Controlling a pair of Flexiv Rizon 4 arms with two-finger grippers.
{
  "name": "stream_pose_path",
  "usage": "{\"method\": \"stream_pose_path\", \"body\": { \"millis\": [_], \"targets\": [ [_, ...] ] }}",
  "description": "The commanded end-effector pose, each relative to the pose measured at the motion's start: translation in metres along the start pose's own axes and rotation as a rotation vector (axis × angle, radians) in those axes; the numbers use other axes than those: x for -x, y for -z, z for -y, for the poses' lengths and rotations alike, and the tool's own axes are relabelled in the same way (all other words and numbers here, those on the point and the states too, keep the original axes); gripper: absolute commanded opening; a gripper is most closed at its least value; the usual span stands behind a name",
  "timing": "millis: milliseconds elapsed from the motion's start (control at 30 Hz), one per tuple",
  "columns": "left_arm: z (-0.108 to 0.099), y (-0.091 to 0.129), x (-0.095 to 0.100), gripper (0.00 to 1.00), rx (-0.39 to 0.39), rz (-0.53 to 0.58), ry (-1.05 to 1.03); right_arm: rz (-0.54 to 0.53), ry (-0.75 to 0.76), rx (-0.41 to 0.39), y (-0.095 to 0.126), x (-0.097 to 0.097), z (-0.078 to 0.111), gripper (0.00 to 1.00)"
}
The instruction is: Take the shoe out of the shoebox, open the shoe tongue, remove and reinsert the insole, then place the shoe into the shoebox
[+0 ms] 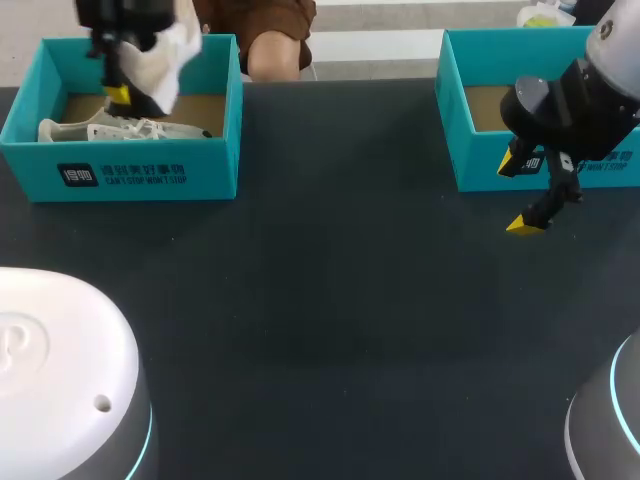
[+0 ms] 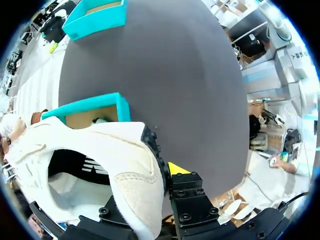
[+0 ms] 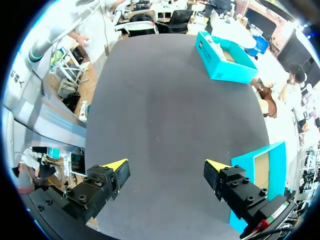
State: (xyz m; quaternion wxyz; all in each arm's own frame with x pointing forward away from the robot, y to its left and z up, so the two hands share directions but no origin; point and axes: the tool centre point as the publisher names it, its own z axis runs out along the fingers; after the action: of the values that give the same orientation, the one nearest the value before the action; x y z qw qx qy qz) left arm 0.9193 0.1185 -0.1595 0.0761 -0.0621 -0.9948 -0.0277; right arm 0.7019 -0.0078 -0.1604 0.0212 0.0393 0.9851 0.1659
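Note:
A white shoe (image 1: 165, 55) hangs above the left teal shoebox (image 1: 150, 175), held up by my left gripper (image 1: 118, 95). In the left wrist view the fingers are shut on the shoe's (image 2: 125, 170) heel wall, with one yellow fingertip (image 2: 177, 169) showing outside it and the dark lining visible inside. The shoebox (image 2: 87, 105) lies under the shoe. A second pale shoe (image 1: 120, 130) lies on its side inside that box. My right gripper (image 1: 525, 190) hangs open and empty over the dark table (image 3: 167, 167), in front of the right teal box (image 1: 480, 150).
The right teal box (image 3: 260, 172) sits just beside my right gripper. The left shoebox (image 3: 222, 60) shows far across the table in the right wrist view. Dark tabletop (image 1: 330, 300) stretches between the two boxes. White robot bases (image 1: 60, 380) stand at the near corners.

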Motion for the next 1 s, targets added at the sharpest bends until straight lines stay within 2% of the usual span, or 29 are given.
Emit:
{"method": "stream_pose_path", "body": {
  "millis": [33,267,433,1000],
  "targets": [
    [-0.055,0.005,0.018,0.0,-0.022,-0.016,-0.023,-0.003,0.0,-0.003,-0.001,0.002,-0.001,1.0],
    [-0.105,0.01,0.037,0.0,0.033,0.02,-0.076,-0.003,0.0,-0.003,-0.001,0.002,-0.001,1.0],
    [-0.141,0.011,0.059,0.0,0.028,-0.019,-0.067,-0.003,0.0,-0.003,-0.001,0.002,-0.001,1.0],
    [-0.141,0.011,0.059,0.0,0.028,-0.019,-0.067,-0.003,0.0,-0.003,-0.001,0.002,-0.001,1.0]
  ]
}}
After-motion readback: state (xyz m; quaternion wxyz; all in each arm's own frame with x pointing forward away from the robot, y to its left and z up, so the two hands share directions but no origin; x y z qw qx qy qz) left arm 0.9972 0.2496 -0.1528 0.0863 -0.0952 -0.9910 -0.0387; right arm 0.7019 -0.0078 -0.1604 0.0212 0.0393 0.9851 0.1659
